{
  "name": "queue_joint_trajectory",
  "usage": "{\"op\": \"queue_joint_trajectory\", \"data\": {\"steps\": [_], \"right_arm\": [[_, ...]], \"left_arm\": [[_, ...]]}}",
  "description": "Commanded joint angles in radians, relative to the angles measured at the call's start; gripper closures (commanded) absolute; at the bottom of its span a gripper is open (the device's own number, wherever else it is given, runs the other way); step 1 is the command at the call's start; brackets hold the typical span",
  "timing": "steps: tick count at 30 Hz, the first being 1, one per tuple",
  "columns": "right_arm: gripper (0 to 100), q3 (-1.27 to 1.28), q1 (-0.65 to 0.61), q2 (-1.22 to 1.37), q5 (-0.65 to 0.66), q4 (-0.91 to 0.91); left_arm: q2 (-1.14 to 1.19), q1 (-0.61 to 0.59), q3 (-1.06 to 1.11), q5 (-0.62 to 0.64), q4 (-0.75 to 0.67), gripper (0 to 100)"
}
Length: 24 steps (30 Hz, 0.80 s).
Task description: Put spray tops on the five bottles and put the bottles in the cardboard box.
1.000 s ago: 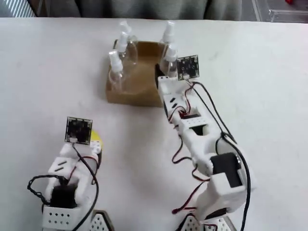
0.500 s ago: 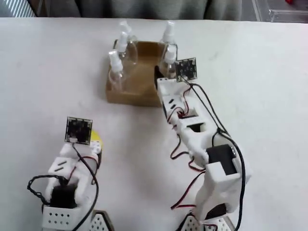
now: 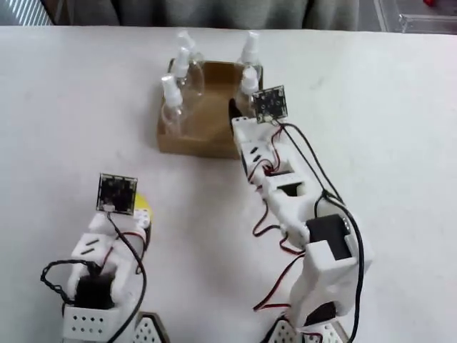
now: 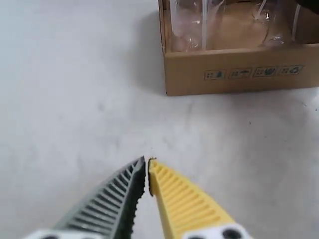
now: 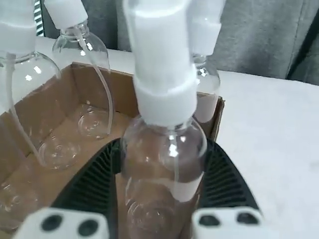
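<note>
On the right gripper [image 5: 162, 172], ribbed black fingers [image 5: 92, 174] clasp the round belly of a clear plastic spray bottle [image 5: 167, 144]. The bottle is upright and wears a white spray top [image 5: 159, 64], and it sits at the near right corner of the cardboard box [image 3: 202, 146]. Whether it touches the box floor cannot be told. Four more capped bottles [image 3: 171, 107] cluster at the box's left side and far right corner. The left gripper [image 4: 147, 168] has one grey finger and one yellow, both ridged, pressed together on nothing. It sits low over the matte white table [image 3: 385, 107], toward the near edge, left of the box. Grey cloth [image 5: 259, 35] hangs beyond the table's far edge.
</note>
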Motion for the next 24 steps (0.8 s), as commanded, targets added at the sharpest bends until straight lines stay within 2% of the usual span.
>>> {"op": "queue_joint_trajectory", "data": {"steps": [1, 15, 21, 24], "right_arm": [[98.4, -0.02, -0.012, -0.007, 0.017, -0.025], [97.6, 0.025, -0.028, -0.007, 0.017, -0.025], [86.0, 0.026, -0.027, -0.007, 0.017, -0.022], [84.2, 0.026, -0.027, -0.007, 0.017, -0.022]], "left_arm": [[-0.01, -0.01, -0.003, -0.008, 0.0, 98], [-0.01, -0.01, -0.003, -0.008, 0.0, 98], [-0.01, -0.01, -0.003, -0.008, 0.0, 98], [-0.01, -0.01, -0.003, -0.008, 0.0, 98]]}}
